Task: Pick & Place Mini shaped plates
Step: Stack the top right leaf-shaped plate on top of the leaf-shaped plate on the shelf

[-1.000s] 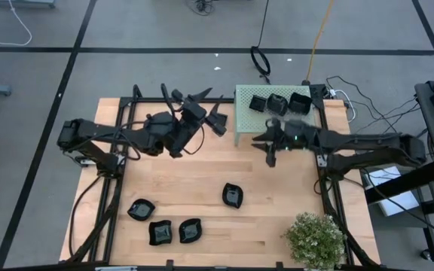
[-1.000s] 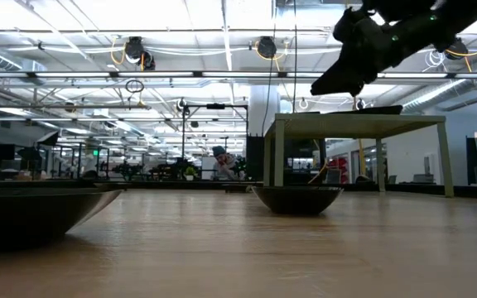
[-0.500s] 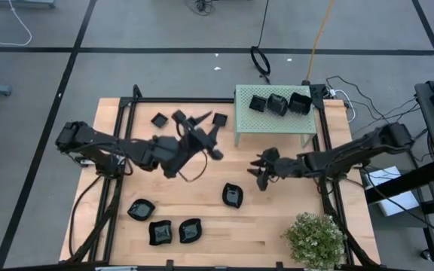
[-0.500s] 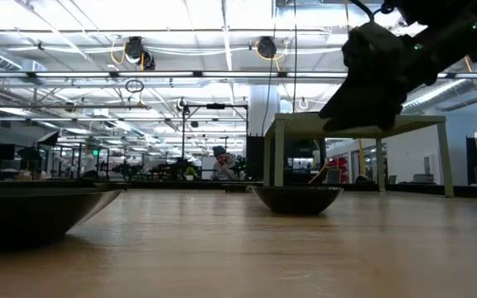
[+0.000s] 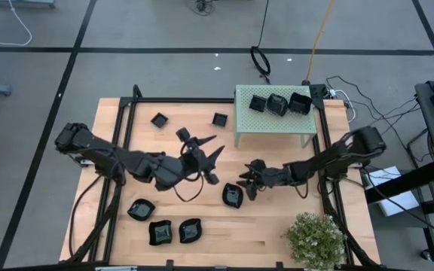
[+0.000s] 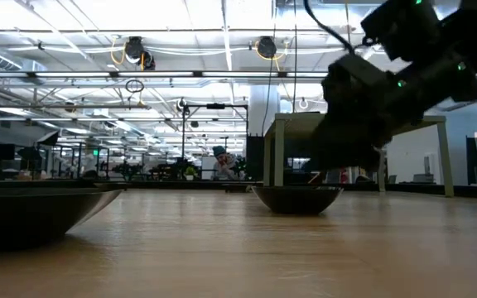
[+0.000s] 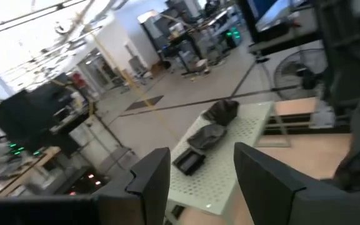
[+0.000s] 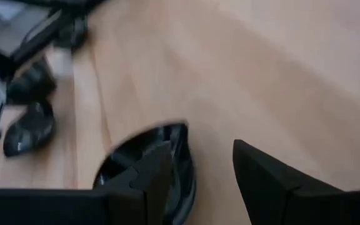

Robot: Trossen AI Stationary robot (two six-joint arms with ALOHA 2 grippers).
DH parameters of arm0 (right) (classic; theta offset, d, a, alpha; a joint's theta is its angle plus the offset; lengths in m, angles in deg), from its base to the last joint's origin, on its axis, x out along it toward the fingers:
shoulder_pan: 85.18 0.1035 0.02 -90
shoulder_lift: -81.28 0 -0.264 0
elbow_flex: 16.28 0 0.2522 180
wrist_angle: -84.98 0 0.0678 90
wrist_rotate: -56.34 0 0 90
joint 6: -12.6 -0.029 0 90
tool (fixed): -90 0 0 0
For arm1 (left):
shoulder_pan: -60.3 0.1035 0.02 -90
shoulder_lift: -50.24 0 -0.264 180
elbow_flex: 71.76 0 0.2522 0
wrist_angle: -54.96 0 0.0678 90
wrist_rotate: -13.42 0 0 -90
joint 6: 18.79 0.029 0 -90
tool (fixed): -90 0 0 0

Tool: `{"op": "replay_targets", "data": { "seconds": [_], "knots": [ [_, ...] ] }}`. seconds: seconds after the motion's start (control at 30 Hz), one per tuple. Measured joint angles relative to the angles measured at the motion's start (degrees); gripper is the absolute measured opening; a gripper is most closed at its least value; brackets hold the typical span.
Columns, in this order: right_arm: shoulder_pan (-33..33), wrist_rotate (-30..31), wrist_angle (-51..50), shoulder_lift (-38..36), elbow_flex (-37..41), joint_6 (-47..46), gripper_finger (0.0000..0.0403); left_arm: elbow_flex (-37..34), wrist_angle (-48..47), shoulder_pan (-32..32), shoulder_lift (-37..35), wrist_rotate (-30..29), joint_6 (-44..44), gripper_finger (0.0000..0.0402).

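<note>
Plates [image 5: 164,231] lie scattered over the wooden desk [image 5: 277,233] seen from above: three near its front left corner, one [image 5: 233,196] mid-desk, two small ones [image 5: 159,119] toward the back edge, and three [image 5: 279,104] on the pale green perforated box [image 5: 273,124] at the back right. Right gripper [image 5: 249,181] hangs spread just beside the mid-desk plate; left gripper [image 5: 206,153] is open, empty, near centre

Low view shows that plate [image 6: 297,199] resting on the desk under the right arm

Left wrist view looks at the box's plates [image 7: 206,135] between parted fingers [image 7: 152,176]

Right wrist view shows parted fingers [image 8: 262,172] above the plate [image 8: 149,164], holding nothing
</note>
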Motion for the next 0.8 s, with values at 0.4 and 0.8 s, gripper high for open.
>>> {"op": "replay_targets", "data": {
  "seconds": [0.4, 0.8],
  "knots": [
    [0.0, -8.2, 9.0, 11.1, -0.2, -0.6, 0.0160, 0.0, -0.2, -2.2, 0.0, 0.2, -1.7, 0.0182],
    [1.1, -8.7, 9.5, 11.3, -0.1, 1.7, 0.0048, 0.0, -0.1, -2.5, 0.0, 0.2, -2.9, 0.0182]
  ]
}}
